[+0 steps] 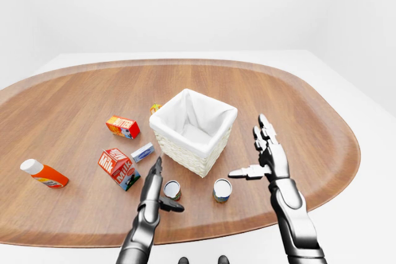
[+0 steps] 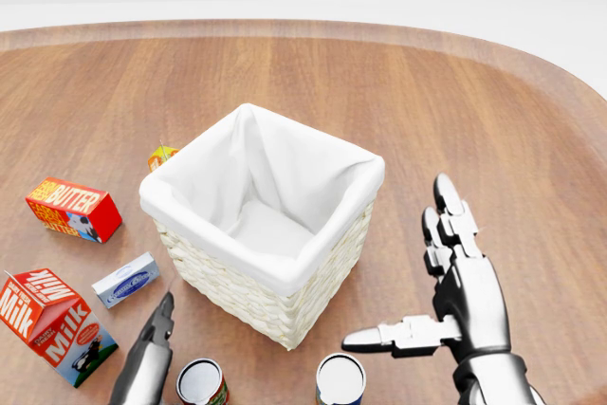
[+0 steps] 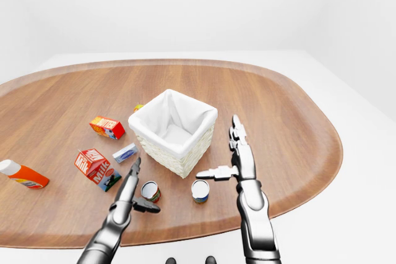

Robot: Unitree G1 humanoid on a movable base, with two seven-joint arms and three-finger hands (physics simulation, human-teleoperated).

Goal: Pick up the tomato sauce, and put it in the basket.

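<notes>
Basket (image 2: 261,225) near the middle of the table (image 1: 297,100), nothing visible inside; below it in the head view, two upright cans, one (image 2: 201,383) lower left and one (image 2: 340,379) lower right. Left of the basket: a small box (image 2: 125,280), a butter carton (image 2: 73,208) above it, a milk carton (image 2: 52,324) below it, and a partly hidden item (image 2: 161,156), possibly a carton, at the basket's upper-left corner. A bottle (image 1: 43,174) stands upright well apart at far left in the left-eye view.

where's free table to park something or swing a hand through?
Bare wood: the whole stretch right of the basket past the right hand, and the far band above it. Crowded: left of the basket, with butter box, milk carton and small blue box, plus two cans between the left hand and right hand.
</notes>
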